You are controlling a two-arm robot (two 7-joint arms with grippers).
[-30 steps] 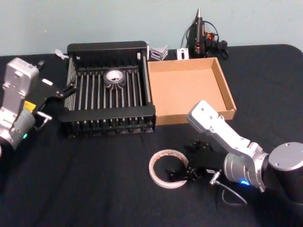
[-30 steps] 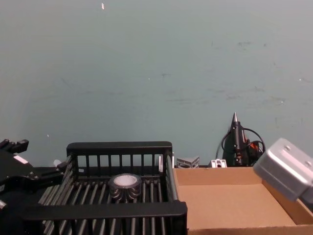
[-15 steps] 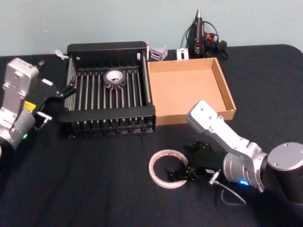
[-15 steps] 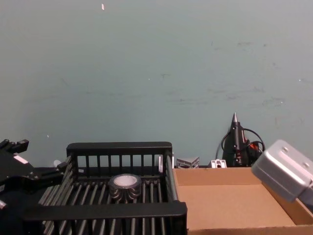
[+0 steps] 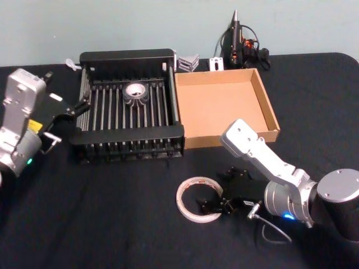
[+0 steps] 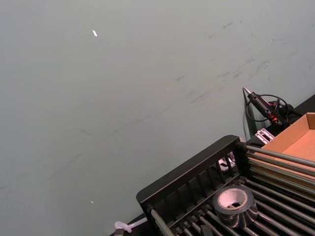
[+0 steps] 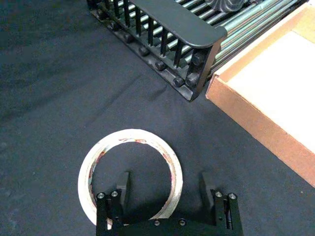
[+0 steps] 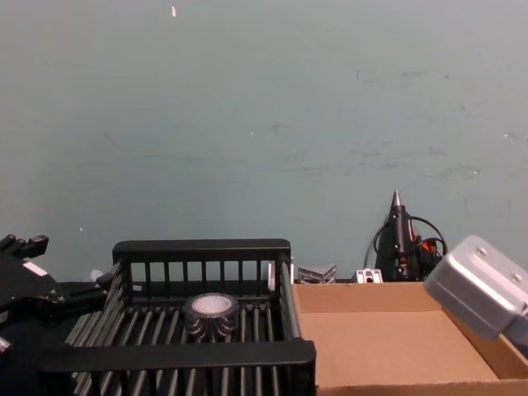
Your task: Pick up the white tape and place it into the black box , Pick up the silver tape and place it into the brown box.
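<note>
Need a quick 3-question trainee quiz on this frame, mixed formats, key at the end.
1. True or false: the white tape already lies in the black box.
2. The silver tape lies: A) in the brown box, B) on the table in front of the boxes, C) in the black box.
3. Fill in: the right gripper has its jaws ____, with one jaw inside the silver ring and the other outside it.

Key: 1 true; 2 B; 3 open.
</note>
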